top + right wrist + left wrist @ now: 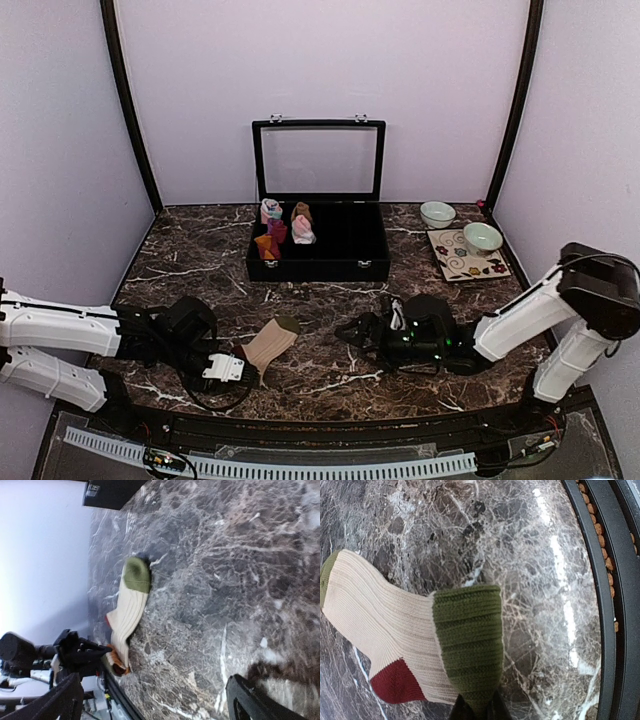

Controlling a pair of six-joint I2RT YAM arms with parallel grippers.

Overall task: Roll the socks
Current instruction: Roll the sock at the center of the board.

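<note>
At seven o'clock on the marble table, one tan sock lies with its olive end clamped in your left gripper, right gripper released at five o'clock: turn that end over snugly, keeping edges square.

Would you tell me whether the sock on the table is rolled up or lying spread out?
Spread out: the sock lies flat on the marble table, no roll formed; the left gripper pinches one end.
</note>
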